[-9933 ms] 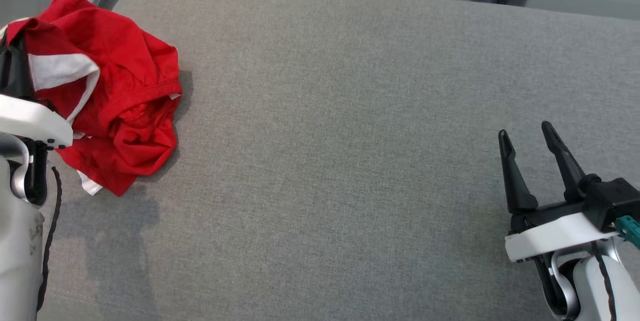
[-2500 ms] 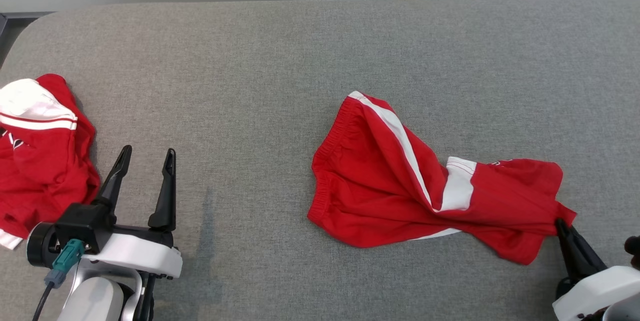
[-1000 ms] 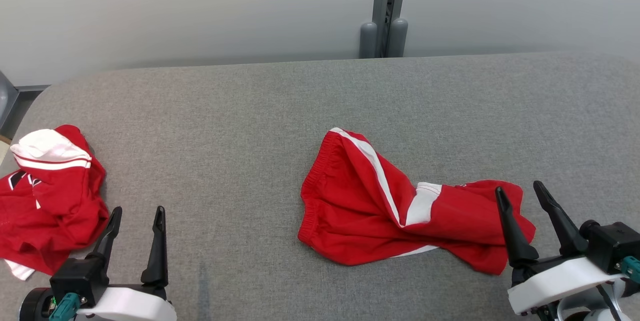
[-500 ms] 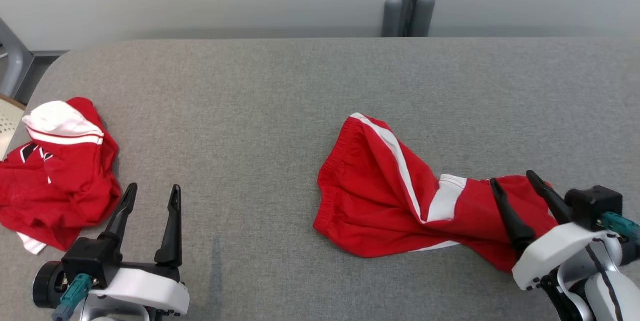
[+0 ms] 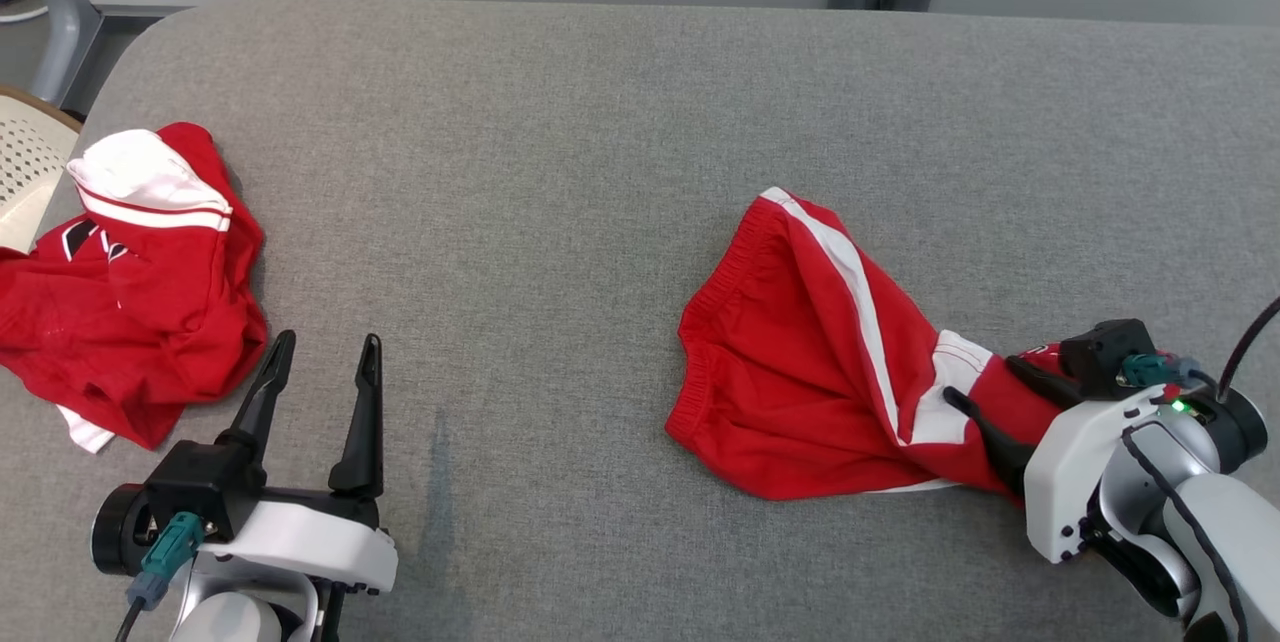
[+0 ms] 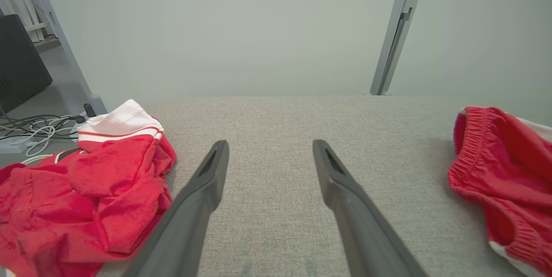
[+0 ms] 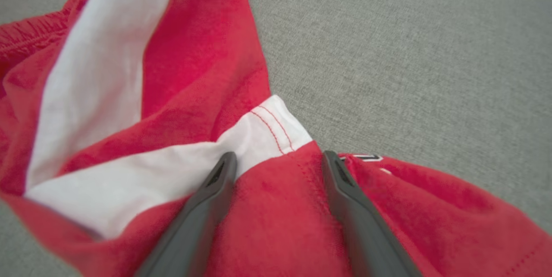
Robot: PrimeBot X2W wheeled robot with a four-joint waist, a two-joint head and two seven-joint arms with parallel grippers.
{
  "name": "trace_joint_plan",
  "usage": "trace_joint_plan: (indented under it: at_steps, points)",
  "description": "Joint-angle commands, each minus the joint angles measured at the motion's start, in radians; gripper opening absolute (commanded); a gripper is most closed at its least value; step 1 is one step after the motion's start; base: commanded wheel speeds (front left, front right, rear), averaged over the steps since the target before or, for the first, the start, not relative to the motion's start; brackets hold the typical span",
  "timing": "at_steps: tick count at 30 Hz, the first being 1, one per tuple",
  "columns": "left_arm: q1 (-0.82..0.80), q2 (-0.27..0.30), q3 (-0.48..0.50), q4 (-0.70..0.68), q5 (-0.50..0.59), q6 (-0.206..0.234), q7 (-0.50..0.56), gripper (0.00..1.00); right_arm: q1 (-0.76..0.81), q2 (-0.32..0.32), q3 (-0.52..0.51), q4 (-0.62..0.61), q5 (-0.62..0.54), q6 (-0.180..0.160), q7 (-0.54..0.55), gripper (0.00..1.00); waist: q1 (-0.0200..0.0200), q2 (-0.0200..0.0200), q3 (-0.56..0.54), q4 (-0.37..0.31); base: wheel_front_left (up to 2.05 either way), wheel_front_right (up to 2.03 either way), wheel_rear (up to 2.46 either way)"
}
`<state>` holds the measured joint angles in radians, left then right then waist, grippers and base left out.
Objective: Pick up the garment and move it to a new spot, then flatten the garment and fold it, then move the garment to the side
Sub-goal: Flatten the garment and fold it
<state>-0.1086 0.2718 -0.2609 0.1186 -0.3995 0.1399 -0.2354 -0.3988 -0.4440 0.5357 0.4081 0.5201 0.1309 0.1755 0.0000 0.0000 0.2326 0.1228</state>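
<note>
The red garment [image 5: 800,372] lies crumpled right of centre on the grey bench [image 5: 560,142]. The right tool [image 5: 982,380] is spread wide over its white-trimmed leg, gripping nothing. The left tool [image 5: 328,339], equally wide and empty, is beside a red-and-white heap [image 5: 140,292].

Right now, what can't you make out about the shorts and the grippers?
- Head view: far end of the red shorts hidden under the right gripper and its wrist.
- Right wrist view: whether that gripper touches the cloth; near cloth is blurred.
- Head view: crumpled red garment cut by the left edge; its type unclear.
- Left wrist view: shorts cut by the right edge.
</note>
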Motion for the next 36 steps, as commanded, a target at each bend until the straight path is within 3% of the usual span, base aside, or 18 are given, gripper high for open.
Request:
trace_joint_plan:
  at_steps: [1,3,4,5,6,15,22,28,36]
  points:
    - [-0.019,0.001,0.003,0.007,-0.004,-0.007,-0.005,1.00,-0.013,-0.015,0.008,0.017,0.011,0.000,0.001,1.00,0.0000,0.0000,0.007,0.002,0.00,0.00,0.00]
    - [-0.030,-0.002,0.003,0.016,-0.004,-0.010,-0.011,1.00,-0.026,-0.023,0.027,0.031,0.020,0.000,-0.002,1.00,0.0000,0.0000,0.013,0.003,0.00,0.00,0.00]
    - [-0.033,-0.003,0.003,0.022,-0.004,-0.013,-0.012,1.00,-0.031,-0.023,0.038,0.035,0.025,0.000,-0.006,0.87,0.0000,0.0000,0.014,0.004,0.00,0.00,0.00]
    - [-0.034,-0.004,0.003,0.026,-0.004,-0.014,-0.014,1.00,-0.035,-0.023,0.049,0.038,0.030,0.000,-0.009,0.37,0.0000,0.0000,0.015,0.004,0.00,0.00,0.00]
    - [-0.037,-0.006,0.004,0.031,-0.003,-0.016,-0.015,1.00,-0.039,-0.025,0.056,0.037,0.037,0.000,-0.015,0.00,0.0000,0.0000,0.015,0.004,0.00,0.00,0.00]
    - [-0.033,-0.014,0.014,0.058,-0.005,-0.025,-0.026,1.00,-0.016,-0.035,0.017,-0.007,0.046,0.000,-0.131,0.00,0.0000,0.0000,-0.004,-0.006,0.00,0.00,0.00]
    - [-0.013,-0.013,0.030,0.060,-0.004,-0.024,-0.028,1.00,0.062,0.001,-0.148,-0.097,-0.007,0.000,-0.229,0.00,0.0000,0.0000,-0.019,-0.025,0.00,0.00,0.00]
    - [-0.005,-0.011,0.043,0.054,-0.002,-0.022,-0.030,1.00,0.200,0.100,-0.336,-0.179,-0.069,0.000,-0.240,0.00,0.0000,0.0000,-0.030,-0.045,0.00,0.00,0.00]
    - [0.000,-0.012,0.051,0.051,0.001,-0.025,-0.030,1.00,0.336,0.242,-0.462,-0.142,-0.124,0.000,-0.288,0.00,0.0000,0.0000,-0.036,-0.063,0.00,0.00,0.00]
